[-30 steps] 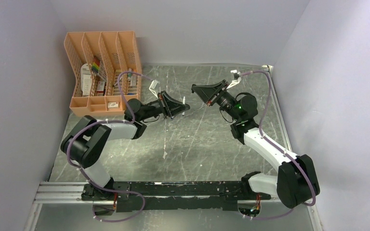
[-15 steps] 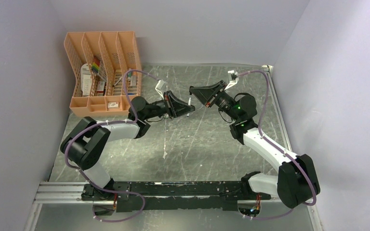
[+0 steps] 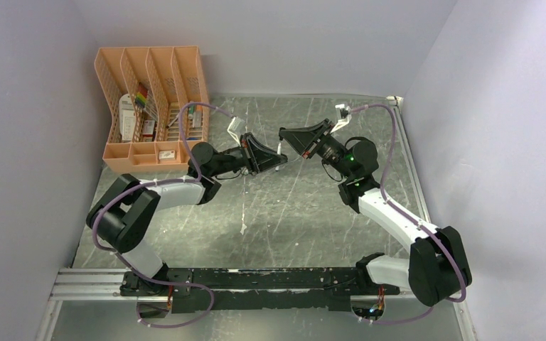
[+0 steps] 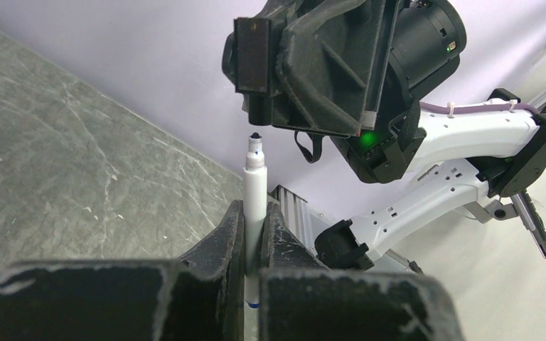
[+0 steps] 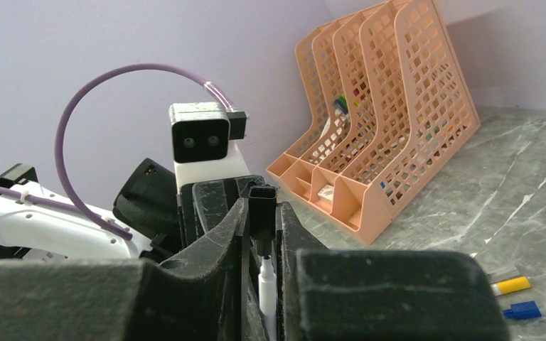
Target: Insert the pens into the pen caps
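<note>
Left wrist view catches the mating step: left fingers (image 4: 229,238) pinch a slim white-barrelled plastic pen (image 4: 254,188) above the grey counter (image 4: 57,142), tip just short of the short black plastic cap (image 5: 261,202) clamped in right fingers (image 5: 220,241); next, seemingly, a straight aligned push.

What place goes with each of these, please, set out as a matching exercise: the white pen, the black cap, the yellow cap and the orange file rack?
Things:
1. white pen
2. black cap
3. yellow cap
4. orange file rack

Places:
A. lying on the table beside the blue cap
B. clamped in the left gripper
C. standing at the table's far left corner
D. clamped in the right gripper

Pairs: 1-B, 2-D, 3-A, 4-C.
</note>
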Robot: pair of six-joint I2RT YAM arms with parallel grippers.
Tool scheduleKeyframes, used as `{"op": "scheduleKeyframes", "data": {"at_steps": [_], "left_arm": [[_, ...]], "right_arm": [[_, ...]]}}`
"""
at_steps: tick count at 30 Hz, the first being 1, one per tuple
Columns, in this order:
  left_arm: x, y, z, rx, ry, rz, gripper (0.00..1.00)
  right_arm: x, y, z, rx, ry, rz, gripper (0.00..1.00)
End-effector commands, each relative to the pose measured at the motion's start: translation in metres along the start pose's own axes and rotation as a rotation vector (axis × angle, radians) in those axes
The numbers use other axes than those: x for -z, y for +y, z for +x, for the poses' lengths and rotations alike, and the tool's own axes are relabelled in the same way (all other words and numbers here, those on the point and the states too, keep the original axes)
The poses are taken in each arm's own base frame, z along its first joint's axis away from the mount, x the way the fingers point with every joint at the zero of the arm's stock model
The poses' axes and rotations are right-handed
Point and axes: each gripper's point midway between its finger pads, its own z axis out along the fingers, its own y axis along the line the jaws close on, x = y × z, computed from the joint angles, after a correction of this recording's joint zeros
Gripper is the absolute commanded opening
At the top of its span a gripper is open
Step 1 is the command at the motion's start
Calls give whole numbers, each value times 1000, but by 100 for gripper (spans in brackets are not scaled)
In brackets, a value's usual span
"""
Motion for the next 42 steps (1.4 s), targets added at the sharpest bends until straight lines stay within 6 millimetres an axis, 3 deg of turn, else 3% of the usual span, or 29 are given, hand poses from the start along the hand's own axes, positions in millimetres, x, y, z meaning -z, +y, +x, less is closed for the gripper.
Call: {"op": "scheduleKeyframes", "data": {"at_steps": [1,19,42], "left_arm": [[-3,-19,-16,-72,-28,38,7],[-5,-16,-16,-75,-21,29,7],[-12,-18,-38,-157,-56,-1,7]], "right_arm": [[-2,7,-2,21,-7,-36,0],[-2,11,-2,19,-4,-50,0],[13,-1,25,-41,40,-14,0]]}}
